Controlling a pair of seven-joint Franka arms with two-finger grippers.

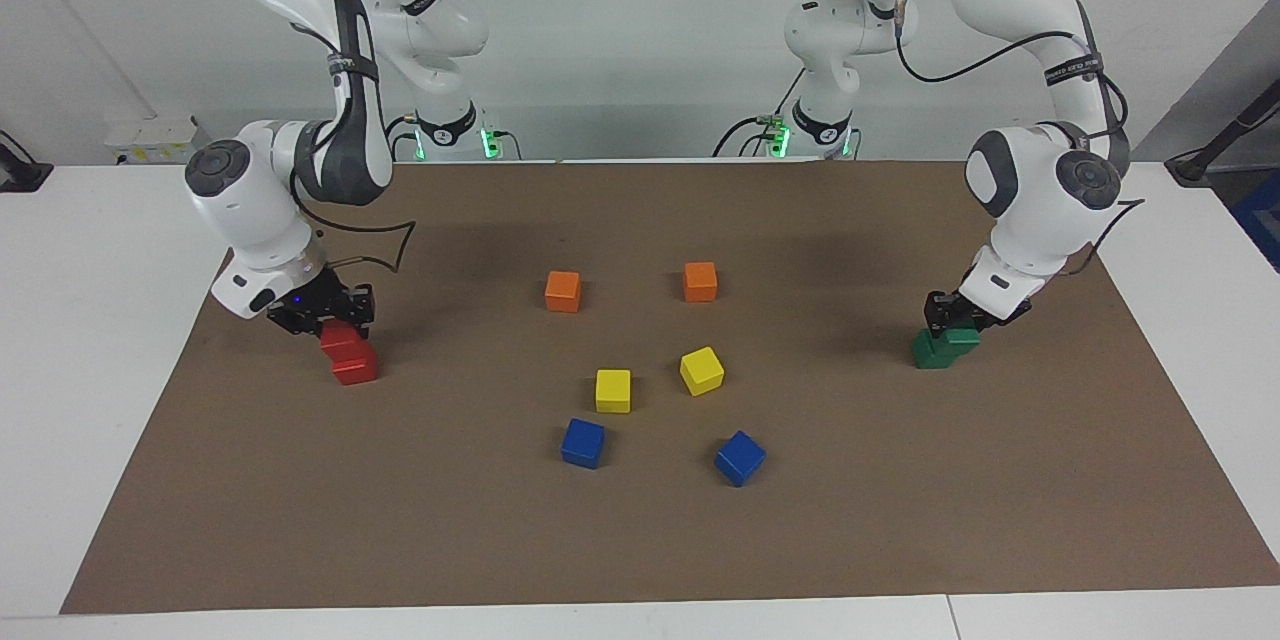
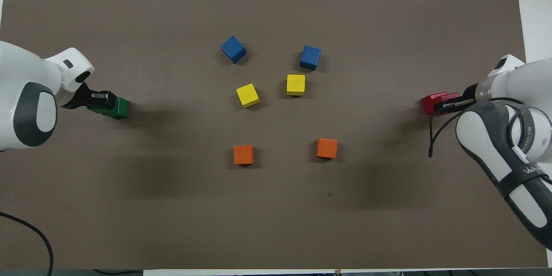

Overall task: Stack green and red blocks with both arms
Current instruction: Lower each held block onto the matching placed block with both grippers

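Two red blocks are at the right arm's end of the mat: one red block [image 1: 357,368] lies on the mat and the upper red block [image 1: 340,340] rests on it, shifted off-centre. My right gripper [image 1: 330,320] is shut on the upper red block [image 2: 432,102]. Two green blocks are at the left arm's end: the lower green block [image 1: 930,352] is on the mat, and the upper green block [image 1: 963,340] sits on it, offset. My left gripper [image 1: 955,318] is shut on the upper green block [image 2: 119,107]. In the overhead view each lower block shows past the fingertips.
In the middle of the brown mat [image 1: 640,540] lie two orange cubes [image 1: 563,291] [image 1: 700,281], two yellow cubes [image 1: 613,390] [image 1: 701,370] and two blue cubes [image 1: 583,442] [image 1: 740,457]. White table surrounds the mat.
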